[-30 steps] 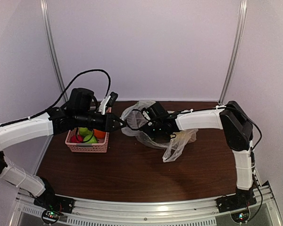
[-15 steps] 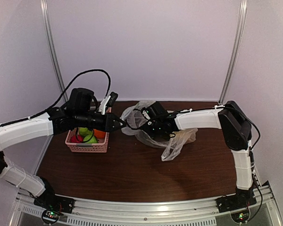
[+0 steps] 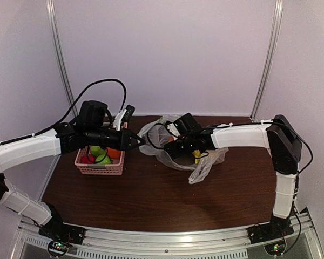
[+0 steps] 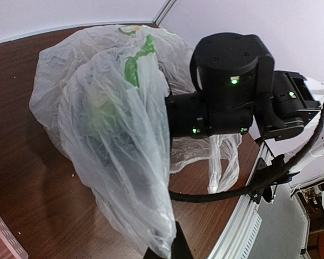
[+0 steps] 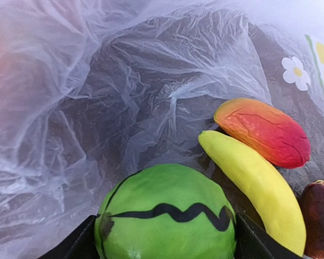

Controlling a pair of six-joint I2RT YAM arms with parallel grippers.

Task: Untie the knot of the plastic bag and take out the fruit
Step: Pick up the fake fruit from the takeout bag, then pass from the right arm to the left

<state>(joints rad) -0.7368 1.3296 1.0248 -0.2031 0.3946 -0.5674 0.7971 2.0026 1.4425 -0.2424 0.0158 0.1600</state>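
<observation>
Inside plastic bag [image 5: 124, 81]: banana [image 5: 254, 178], mango [image 5: 262, 132], green ball [image 5: 167, 216]. Right end effector [image 5: 164, 237] reaches in, clasping green ball; left end effector [image 4: 166, 251] pinches bag edge.

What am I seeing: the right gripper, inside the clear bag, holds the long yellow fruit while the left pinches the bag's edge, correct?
Not quite. The right wrist view shows the right gripper, inside the plastic bag, holding the green ball; the long yellow fruit lies beside it. The left gripper does pinch the bag's edge.
</observation>
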